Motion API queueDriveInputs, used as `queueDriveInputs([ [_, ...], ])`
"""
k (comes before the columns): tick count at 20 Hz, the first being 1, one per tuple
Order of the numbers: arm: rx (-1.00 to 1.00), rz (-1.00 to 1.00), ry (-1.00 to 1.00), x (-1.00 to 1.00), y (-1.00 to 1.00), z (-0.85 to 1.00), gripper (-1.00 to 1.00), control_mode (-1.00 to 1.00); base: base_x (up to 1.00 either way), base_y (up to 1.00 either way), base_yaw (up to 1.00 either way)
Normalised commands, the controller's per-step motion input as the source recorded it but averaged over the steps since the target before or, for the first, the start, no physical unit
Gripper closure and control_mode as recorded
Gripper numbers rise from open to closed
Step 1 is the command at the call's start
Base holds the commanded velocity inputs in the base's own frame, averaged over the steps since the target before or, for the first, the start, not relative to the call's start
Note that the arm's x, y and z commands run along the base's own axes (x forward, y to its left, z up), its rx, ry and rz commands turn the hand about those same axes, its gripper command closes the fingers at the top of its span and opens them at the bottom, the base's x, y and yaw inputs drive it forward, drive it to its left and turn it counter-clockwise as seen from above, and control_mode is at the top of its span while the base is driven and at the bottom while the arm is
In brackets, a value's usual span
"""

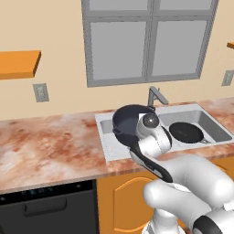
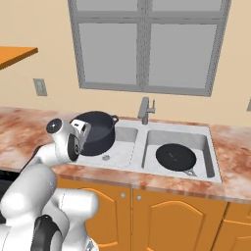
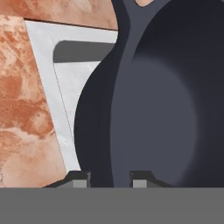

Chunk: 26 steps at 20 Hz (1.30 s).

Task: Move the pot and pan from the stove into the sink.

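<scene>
1. The pot [image 2: 96, 133] is held tilted above the left basin of the sink [image 2: 208, 132], its open mouth turned toward the arm
2. The gripper [image 3: 109, 177] is seen in the hand view clenched on the pot's rim, one fingertip [image 3: 79, 179] outside the wall and the other inside
3. The pot's base appears to be clear of the basin floor, though this cannot be judged with certainty from the base views
4. The pan [image 2: 176, 157] is lying flat in the right basin, its thin handle pointed toward the front rim of the sink
5. The faucet [image 2: 144, 110] is placed behind the divider between the two basins
6. The sink is set into a reddish marbled counter [image 1: 50, 146] beneath a window [image 1: 146, 41]
</scene>
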Motion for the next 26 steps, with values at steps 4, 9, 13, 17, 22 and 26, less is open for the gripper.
queueDriveInputs([
  [4, 0.0, 0.0, 0.01, 0.1, 0.0, -0.06, 1.0, -1.0, 0.0, 0.0, 0.0],
  [9, 0.02, 0.0, 0.03, 0.27, -0.05, -0.1, 1.0, -1.0, 0.0, 0.0, 0.0],
  [13, 0.06, 0.0, 0.11, 0.44, -0.04, -0.07, 1.0, -1.0, 0.0, 0.0, 0.0],
  [17, 0.03, 0.0, 0.1, 0.52, -0.01, -0.13, 1.0, -1.0, 0.0, 0.0, 0.0],
  [22, 0.0, -0.05, 0.08, 0.63, 0.0, -0.15, 1.0, -1.0, 0.0, 0.0, 0.0],
  [26, 0.0, -0.04, 0.06, 0.53, 0.0, -0.31, 1.0, -1.0, 0.0, 0.0, 0.0],
])
